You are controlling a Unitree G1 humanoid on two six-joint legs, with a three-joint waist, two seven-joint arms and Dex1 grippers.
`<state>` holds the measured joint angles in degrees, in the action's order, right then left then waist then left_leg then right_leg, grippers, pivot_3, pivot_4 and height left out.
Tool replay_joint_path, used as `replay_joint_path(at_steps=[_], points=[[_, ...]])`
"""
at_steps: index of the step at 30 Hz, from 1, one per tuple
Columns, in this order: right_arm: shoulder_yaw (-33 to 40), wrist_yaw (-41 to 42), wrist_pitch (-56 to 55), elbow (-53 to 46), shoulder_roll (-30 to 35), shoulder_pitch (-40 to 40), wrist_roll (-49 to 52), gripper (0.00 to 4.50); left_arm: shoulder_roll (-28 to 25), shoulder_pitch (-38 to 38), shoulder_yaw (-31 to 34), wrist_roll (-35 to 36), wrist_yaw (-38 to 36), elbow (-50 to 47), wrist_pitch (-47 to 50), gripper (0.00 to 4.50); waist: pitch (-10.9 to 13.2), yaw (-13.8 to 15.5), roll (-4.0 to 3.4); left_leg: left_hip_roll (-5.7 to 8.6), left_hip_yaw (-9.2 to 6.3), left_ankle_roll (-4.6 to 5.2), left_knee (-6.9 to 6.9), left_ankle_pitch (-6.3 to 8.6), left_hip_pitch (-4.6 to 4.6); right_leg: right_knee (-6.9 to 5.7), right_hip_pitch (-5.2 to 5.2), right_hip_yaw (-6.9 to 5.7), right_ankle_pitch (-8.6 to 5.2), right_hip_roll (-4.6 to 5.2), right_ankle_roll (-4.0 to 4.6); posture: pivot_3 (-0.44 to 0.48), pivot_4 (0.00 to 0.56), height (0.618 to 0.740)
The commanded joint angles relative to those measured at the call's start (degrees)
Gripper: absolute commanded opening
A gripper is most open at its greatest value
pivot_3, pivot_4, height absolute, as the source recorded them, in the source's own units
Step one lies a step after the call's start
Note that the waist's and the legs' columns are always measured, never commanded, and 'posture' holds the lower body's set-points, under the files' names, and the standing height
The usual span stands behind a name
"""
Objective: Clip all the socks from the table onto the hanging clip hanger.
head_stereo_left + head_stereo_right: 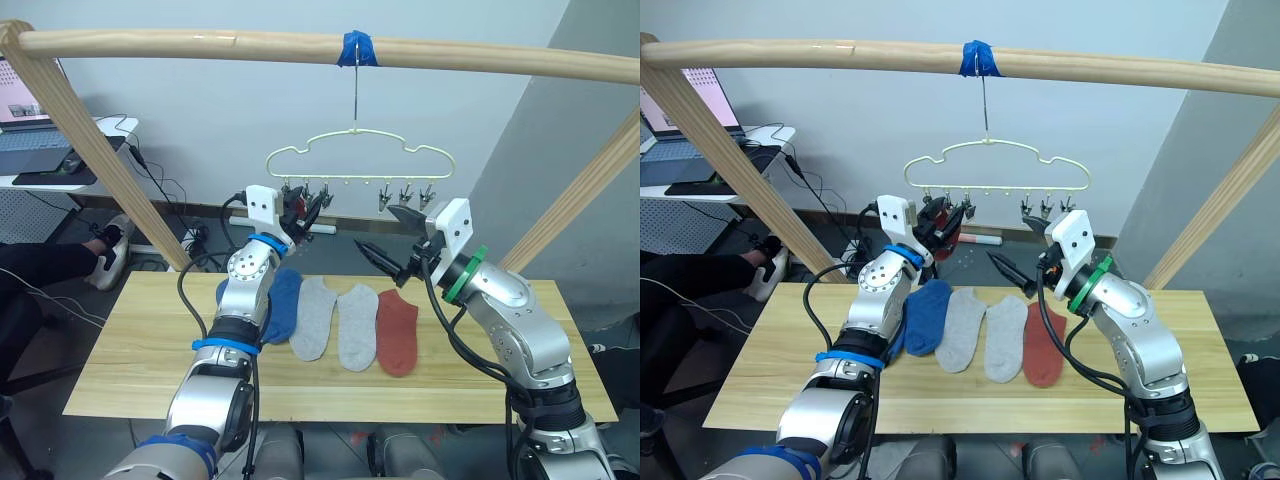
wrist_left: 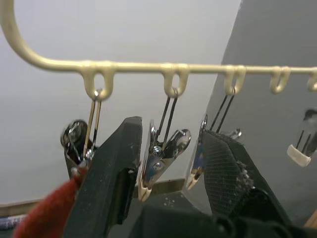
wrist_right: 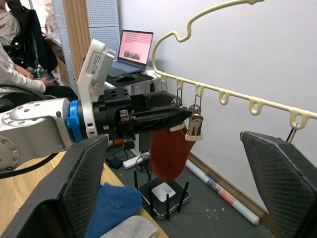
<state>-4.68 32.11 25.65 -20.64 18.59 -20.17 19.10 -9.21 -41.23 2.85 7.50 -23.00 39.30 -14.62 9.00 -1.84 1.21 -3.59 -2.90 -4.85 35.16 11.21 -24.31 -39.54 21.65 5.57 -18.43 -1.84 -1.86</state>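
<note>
The clip hanger point(image 1: 358, 160) hangs by its metal hook from a wooden rail point(image 1: 200, 45) wrapped with blue tape point(image 1: 357, 48), above the light plank desk point(image 1: 120, 350). The left gripper point(image 1: 303, 208) is raised to the hanger's left end, its two black fingers point(image 2: 111, 173) set a moderate way apart with one silver clip point(image 2: 161, 158) hanging in the gap between them, not visibly pressed by either. Just outside those fingers, at the end clip, a rust red sock point(image 3: 168, 151) hangs down; from the right wrist view its top edge sits at the clip beside the left fingertips, though whether the clip or the fingers carry it cannot be told.

The right gripper point(image 1: 390, 240) is lifted off the desk, below the hanger's right-hand clips point(image 1: 405, 196) and well apart from the left fingers. Its fingers point(image 3: 84, 193) are spread wide with nothing between them.

Below both sets of fingers, four socks lie flat in a row across the middle of the desk: a blue sock point(image 1: 282, 303) nearest under the left arm, two light grey socks point(image 1: 315, 318) point(image 1: 357, 325) side by side and touching, and a second rust red sock point(image 1: 397, 330) closest to the right arm. Another scrap of blue knit shows behind the left forearm, mostly hidden.

A laptop point(image 1: 25, 125) sits on a small white table behind the rail's left post.
</note>
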Motion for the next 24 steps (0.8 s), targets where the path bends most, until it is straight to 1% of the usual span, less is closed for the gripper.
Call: replay_joint_path(at_steps=[1, 9, 24], points=[[0.35, -0.41, -0.21, -3.39, 0.27, -0.90, 0.46, 4.50, -0.23, -1.54, 0.46, -0.53, 0.60, -0.10, -1.84, 2.14, 0.00, -0.01, 0.00, 0.00, 0.00, 0.00, 0.00, 0.00, 0.00, 0.00, 0.00, 0.00, 0.00, 0.00, 0.00, -0.033, 0.143, 0.740], [0.32, -0.71, -0.21, -3.35, 0.14, -0.83, 0.37, 4.50, -1.04, 0.74, 0.40, 0.24, -0.81, -2.93, -1.31, 2.14, 0.00, -0.03, 0.00, 0.00, 0.00, 0.00, 0.00, 0.00, 0.01, -0.02, 0.00, 0.00, 0.00, 0.00, 0.00, -0.033, 0.143, 0.740], [0.05, -0.86, -0.48, -2.64, 0.06, -1.46, 0.46, 4.50, -1.55, 3.56, 0.65, 0.58, -0.80, -7.28, 0.19, 2.14, 0.00, -0.01, 0.00, 0.00, 0.00, 0.00, 0.01, -0.01, 0.08, -0.15, 0.00, 0.01, 0.00, 0.00, 0.00, -0.023, 0.149, 0.740]])
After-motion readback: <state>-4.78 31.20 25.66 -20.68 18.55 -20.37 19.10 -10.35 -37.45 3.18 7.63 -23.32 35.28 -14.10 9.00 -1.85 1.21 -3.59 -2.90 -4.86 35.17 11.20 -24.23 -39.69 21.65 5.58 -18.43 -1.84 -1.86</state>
